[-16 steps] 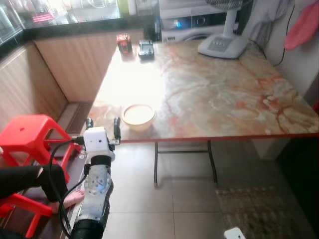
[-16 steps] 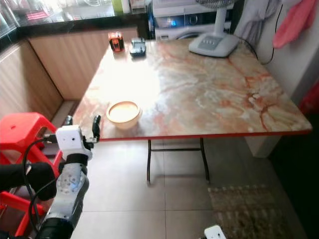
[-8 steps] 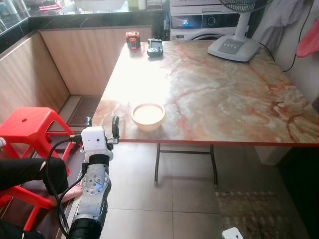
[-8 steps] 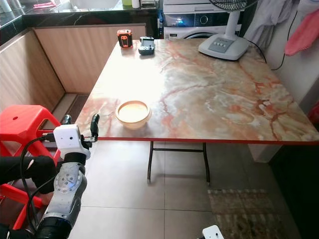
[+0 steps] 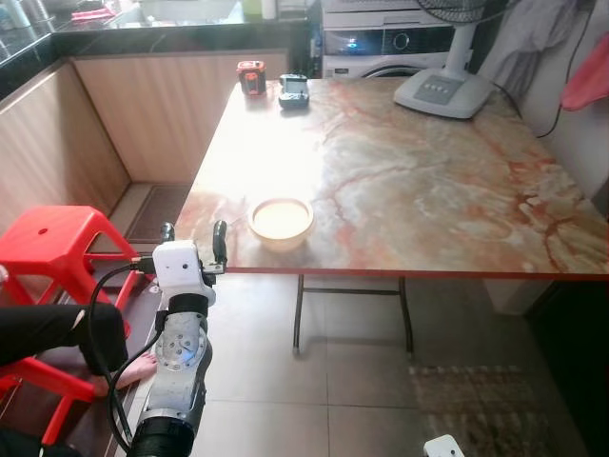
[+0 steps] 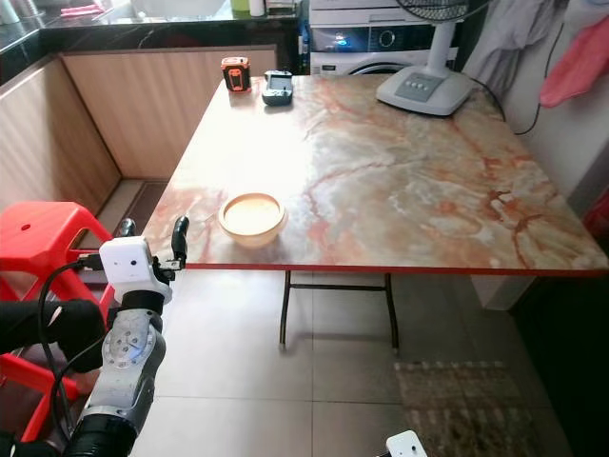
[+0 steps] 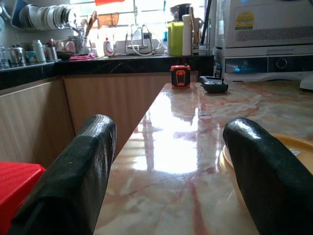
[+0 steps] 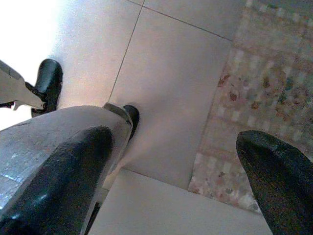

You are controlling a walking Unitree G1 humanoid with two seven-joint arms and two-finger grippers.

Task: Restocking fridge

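While a person's dark-sleeved leg (image 5: pixel 57 328) rests at the far left among the red stools (image 5: pixel 52 243), the left gripper (image 5: pixel 193 244) is raised just off the near left corner of the marble table (image 5: pixel 428 190), its two black fingers spread apart and holding nothing. Just beyond those fingers, near the table's front edge, sits a shallow cream bowl (image 5: pixel 281 221); in the left wrist view its rim (image 7: pixel 288 147) lies behind one fingertip (image 7: pixel 259 176). Farther back along the left side of the tabletop stand a small orange and black device (image 5: pixel 251 77) and, beside it, a dark handset-like object (image 5: pixel 294 91). A washing machine (image 5: pixel 381 43) sits behind the table, and the white base of a fan (image 5: pixel 442 92) stands on the far right part of the top. The right gripper (image 8: pixel 171 181) points down at the tiled floor (image 8: pixel 166 73) and a patterned mat (image 8: pixel 264 98), fingers wide apart and empty.
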